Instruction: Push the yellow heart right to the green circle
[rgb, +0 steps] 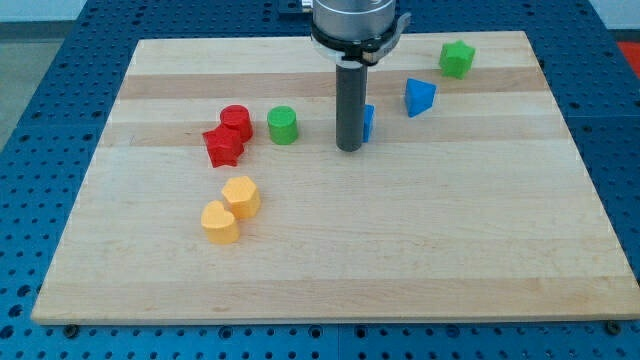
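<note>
The yellow heart (220, 222) lies at the lower left of the wooden board (420, 250), touching a yellow hexagon (242, 196) just above and to its right. The green circle (283, 124) stands farther up, near the board's upper middle. My tip (348, 149) rests on the board to the right of the green circle, with a gap between them, and well up and to the right of the yellow heart. The rod hides part of a blue block (368, 122) behind it.
A red circle (237, 119) and a red star (223, 146) sit together left of the green circle. A blue triangle (420, 96) lies right of the rod. A green star-like block (457, 58) is near the top right corner.
</note>
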